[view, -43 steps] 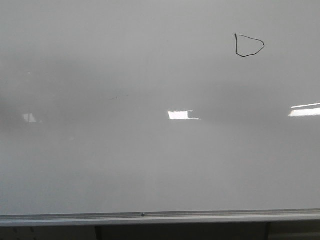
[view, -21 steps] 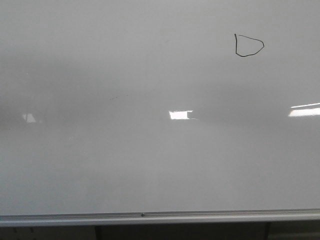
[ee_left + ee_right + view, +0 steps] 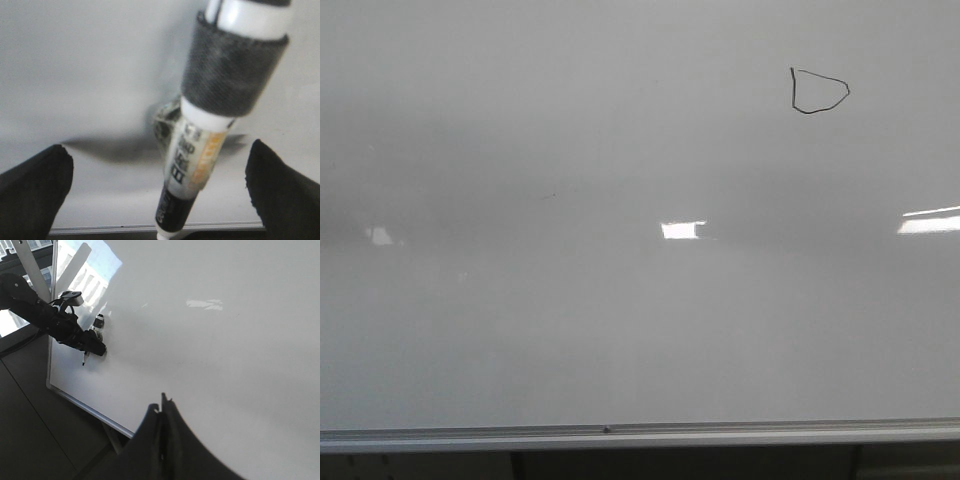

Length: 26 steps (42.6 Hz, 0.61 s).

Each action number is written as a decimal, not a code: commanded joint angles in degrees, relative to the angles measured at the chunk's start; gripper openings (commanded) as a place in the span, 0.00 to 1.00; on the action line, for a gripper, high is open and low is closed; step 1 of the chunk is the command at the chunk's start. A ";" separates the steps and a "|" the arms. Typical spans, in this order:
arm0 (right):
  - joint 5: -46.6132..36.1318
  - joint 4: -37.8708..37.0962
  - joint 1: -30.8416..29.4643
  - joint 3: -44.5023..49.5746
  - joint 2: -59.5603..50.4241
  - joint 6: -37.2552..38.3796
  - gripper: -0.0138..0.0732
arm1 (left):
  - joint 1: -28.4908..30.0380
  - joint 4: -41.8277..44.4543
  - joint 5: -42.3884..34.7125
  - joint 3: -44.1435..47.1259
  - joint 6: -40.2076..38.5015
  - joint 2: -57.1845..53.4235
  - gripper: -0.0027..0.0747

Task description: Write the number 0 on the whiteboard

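One closed loop (image 3: 818, 91) already on whiteboard (image 3: 620, 330), upper right in front view; lopsided, D-like, flat left side. Reads as the number 0, roughly. Task looks essentially done.

Left gripper (image 3: 160, 192): fingers spread wide, marker (image 3: 200, 145) standing between them, gripped somewhere out of frame, so hold can't be confirmed. From right wrist view, left arm (image 3: 50, 320) sits low near board's far edge, marker tip off or barely at the surface; can't tell contact.

Right gripper (image 3: 162, 432): pressed together, empty, idle.

If retouching: light steady pressure, marker near perpendicular, round the left side in one continuous stroke, meet the start point. Otherwise lift straight off to avoid a stray tail.
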 commanded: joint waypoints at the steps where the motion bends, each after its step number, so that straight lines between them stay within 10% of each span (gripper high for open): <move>1: -1.12 1.47 -0.32 -1.46 0.00 -0.27 0.08 | 0.08 0.37 1.59 -2.57 -0.45 -4.05 0.92; 26: -11.91 1.47 -0.32 -1.46 0.00 -0.27 0.08 | -3.76 -2.95 12.57 -7.08 -0.45 -25.30 0.85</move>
